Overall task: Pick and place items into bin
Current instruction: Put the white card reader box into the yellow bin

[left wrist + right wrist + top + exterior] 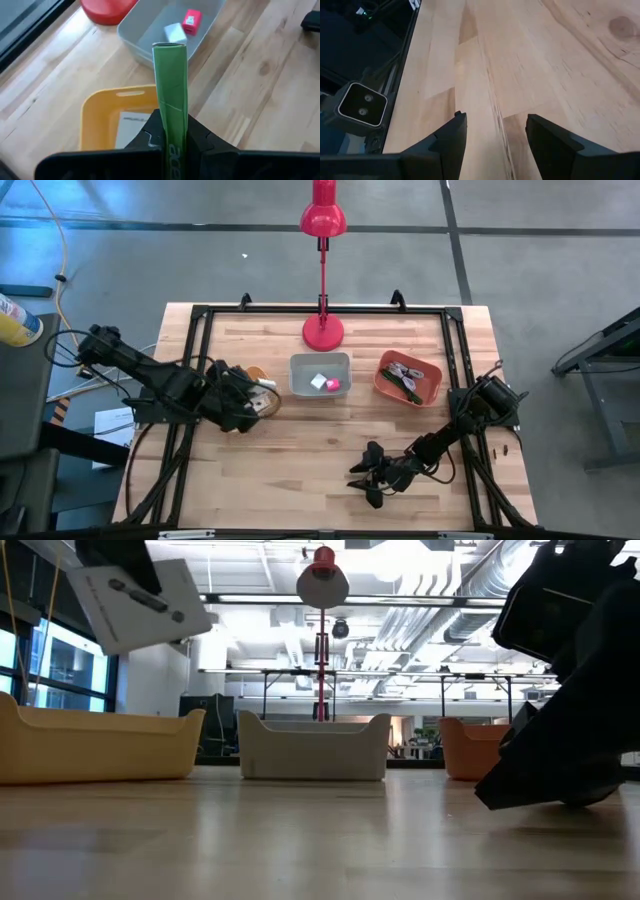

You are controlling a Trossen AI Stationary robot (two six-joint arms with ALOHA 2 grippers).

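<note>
- A wooden desk (320, 440) seen from above, with a red lamp (323, 330) standing at its far edge.
- Three bins stand in a row across the middle: a yellow bin (100, 120) on the left, a grey bin (320, 374) in the centre, an orange bin (408, 378) on the right.
- The left pincer (172, 137) hangs over the yellow bin, pressed together on a flat white box with a green edge (171, 85), which juts forward from between the fingers toward the grey bin.
- A white card with black print (132, 127) lies flat in the yellow bin, partly hidden under the left pincer.
- The low view shows the flat white box (135, 602) with dark print, tilted in the air above the yellow bin; the left pincer carries it.
- A pink cube (192, 21) and a white cube (174, 33) lie just beside each other in the grey bin.
- The orange bin holds a few small items, among them something green and some pale bits, too small to tell apart.
- The right pincer (495, 135) sits low over bare wood near the front right of the desk, fingers spread apart, nothing between them.
</note>
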